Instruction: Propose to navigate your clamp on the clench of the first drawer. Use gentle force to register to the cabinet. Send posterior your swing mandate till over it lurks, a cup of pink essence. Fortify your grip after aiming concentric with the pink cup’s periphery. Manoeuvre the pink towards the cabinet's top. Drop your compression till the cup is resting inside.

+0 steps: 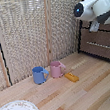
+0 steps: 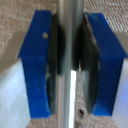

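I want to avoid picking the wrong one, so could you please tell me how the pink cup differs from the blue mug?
The pink cup is pale pink; the blue mug is blue. In the exterior view, the pink cup stands right of the blue mug, nearer the cabinet. Both are upright, similar in size, with side handles.

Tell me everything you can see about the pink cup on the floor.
The pink cup is a small pale-pink mug, smooth and glossy-looking, standing upright on the light wooden floor before the woven screen. Its open mouth faces up and its side handle points toward the exterior view's right. The blue cup stands close beside it on the exterior view's left; contact cannot be told. Nothing holds it.
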